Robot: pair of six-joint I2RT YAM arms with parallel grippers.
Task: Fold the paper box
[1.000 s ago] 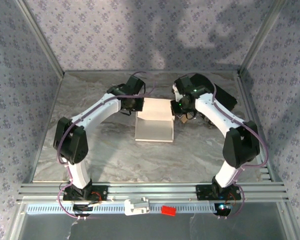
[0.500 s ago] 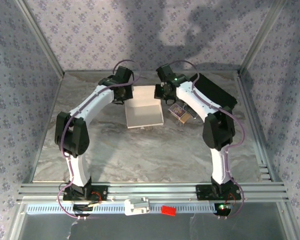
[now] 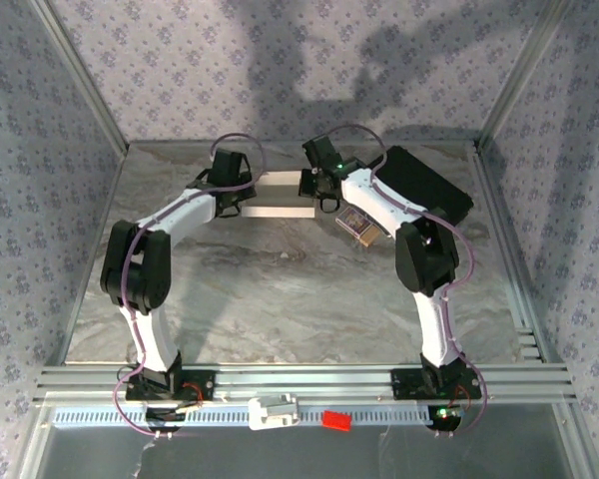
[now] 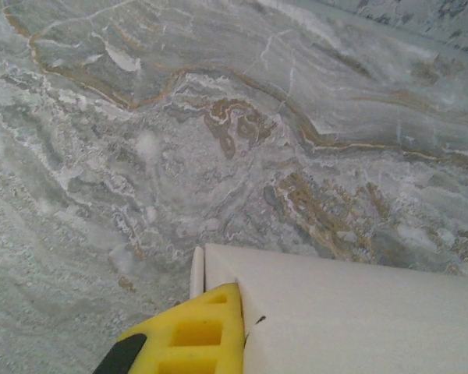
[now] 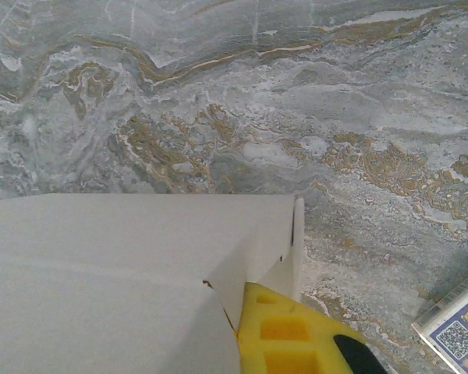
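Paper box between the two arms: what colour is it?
Plain white; the paper box shows best in the right wrist view.

Grey marble tabletop (image 3: pixel 280 299); floral-papered walls (image 3: pixel 280 70) with shadows; aluminium frame rails (image 3: pixel 309 379).

Two arms rise from the table's (image 3: pixel 280 299) near edge, a left arm (image 3: pixel 180 215) and a right arm (image 3: pixel 404 210). On it are one paper box (image 3: pixel 278 195), one black case (image 3: pixel 434 190) and one tan and purple packet (image 3: pixel 362 228).
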